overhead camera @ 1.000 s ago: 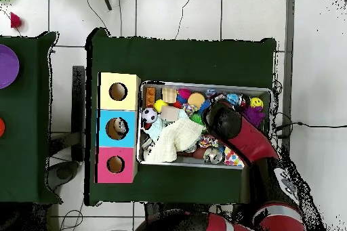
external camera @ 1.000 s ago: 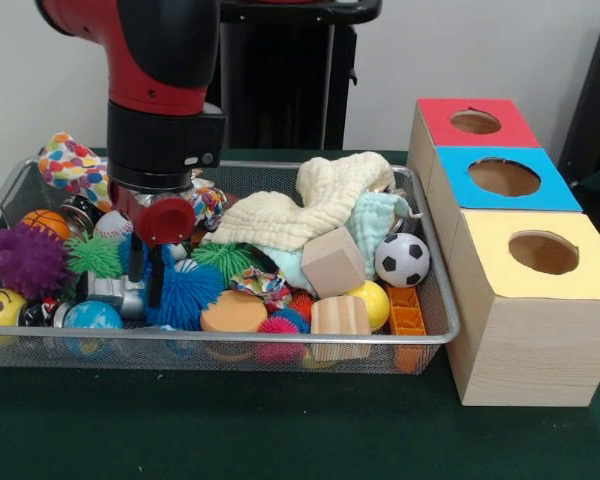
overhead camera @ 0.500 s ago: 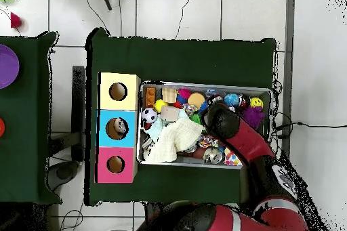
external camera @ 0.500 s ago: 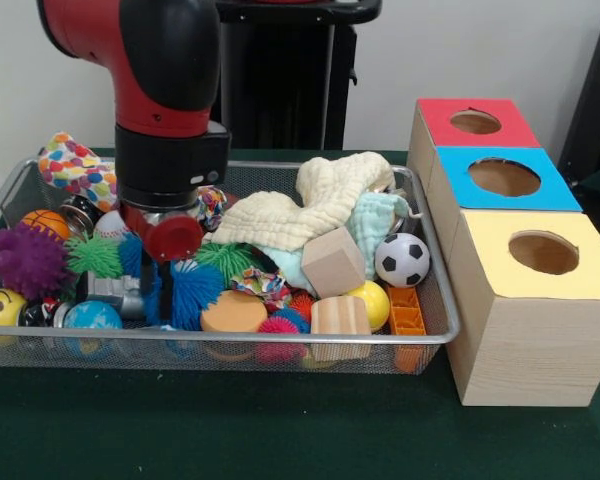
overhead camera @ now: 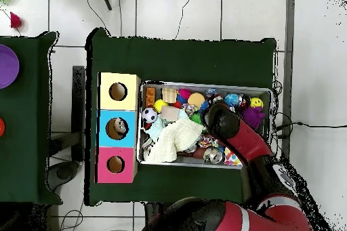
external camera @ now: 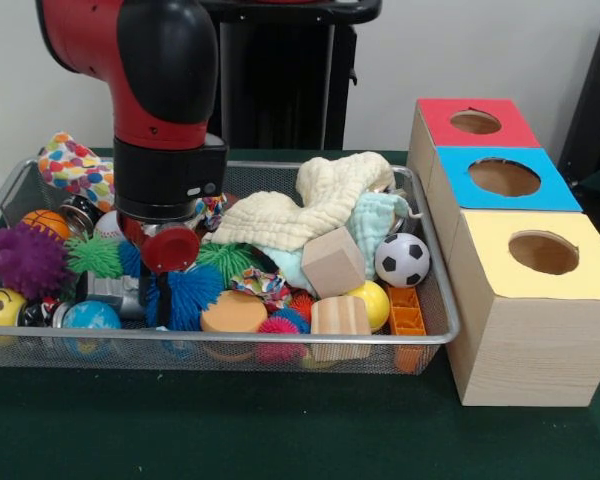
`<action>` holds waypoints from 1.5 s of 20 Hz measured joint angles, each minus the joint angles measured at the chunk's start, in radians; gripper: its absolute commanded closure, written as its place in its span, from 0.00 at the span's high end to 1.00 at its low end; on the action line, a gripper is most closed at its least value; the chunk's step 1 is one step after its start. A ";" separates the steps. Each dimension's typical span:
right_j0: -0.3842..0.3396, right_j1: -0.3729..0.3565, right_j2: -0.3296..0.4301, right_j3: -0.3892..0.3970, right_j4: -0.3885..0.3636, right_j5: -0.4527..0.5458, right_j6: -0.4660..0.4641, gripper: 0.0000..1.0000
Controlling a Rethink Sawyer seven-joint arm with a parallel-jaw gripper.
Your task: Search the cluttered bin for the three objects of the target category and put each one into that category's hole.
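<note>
A wire mesh bin point(external camera: 435, 300) is sitting on the green table point(external camera: 280, 430), crowded with toys. Starting at the left, a yellow smiley ball point(external camera: 0, 306) is lying at the near left corner, with a purple spiky ball point(external camera: 22, 260) behind it and a colourful dotted cloth point(external camera: 72, 166) hanging over the far left rim. The red and black arm point(external camera: 160, 90) is reaching down into the left part of the bin, and its gripper point(external camera: 152, 290) is sitting among the toys right beside a blue spiky ball point(external camera: 188, 292); it is open. To the right, an orange disc point(external camera: 233, 312) is lying near the front rim, a cream cloth point(external camera: 310, 205) is draping over the middle of the pile, and a tilted wooden cube point(external camera: 332, 262) is resting just in front of it. A soccer ball point(external camera: 401, 259) is sitting near the right wall. Beside the bin on the right, three wooden boxes are standing in a row, each with a round hole: the yellow box point(external camera: 540, 300) nearest, the blue box point(external camera: 505, 178) behind it, and the red box point(external camera: 475, 122) farthest.
</note>
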 measured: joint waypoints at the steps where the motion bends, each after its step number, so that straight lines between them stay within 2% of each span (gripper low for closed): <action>1: 0.000 0.000 0.000 0.000 0.000 0.000 0.000 1.00; 23: 0.012 -0.006 -0.010 0.003 0.001 0.008 0.000 1.00; 30: 0.081 -0.025 -0.058 -0.019 0.003 0.066 0.000 1.00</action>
